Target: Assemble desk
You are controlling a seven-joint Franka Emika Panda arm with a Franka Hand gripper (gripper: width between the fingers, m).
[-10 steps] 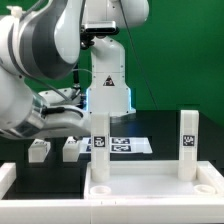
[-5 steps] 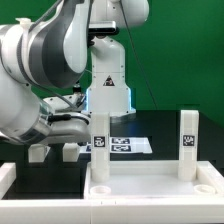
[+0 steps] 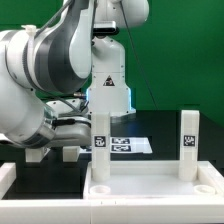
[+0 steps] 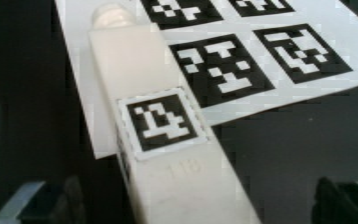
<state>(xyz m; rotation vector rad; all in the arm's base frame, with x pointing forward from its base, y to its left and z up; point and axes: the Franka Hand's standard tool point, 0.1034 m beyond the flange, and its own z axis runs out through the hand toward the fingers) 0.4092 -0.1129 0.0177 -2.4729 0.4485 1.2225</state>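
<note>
Exterior view: the desk panel (image 3: 150, 186) lies at 6 o'clock, with two legs (image 3: 100, 140) upright in its far corners. Two loose legs (image 3: 38, 155) rest on the table (image 3: 55, 172) at 8 o'clock, and the marker board (image 3: 128, 146) is near centre. Wrist view: the gripper (image 4: 185, 200) gapes wide, its fingers (image 4: 30, 200) clear on either side of a tagged leg (image 4: 155, 110).

We see a smooth white plastic desk leg (image 4: 137, 75) with a matt tag (image 4: 163, 123), a thin matt white marker board (image 4: 229, 68), a matt black table (image 4: 318, 150)
</note>
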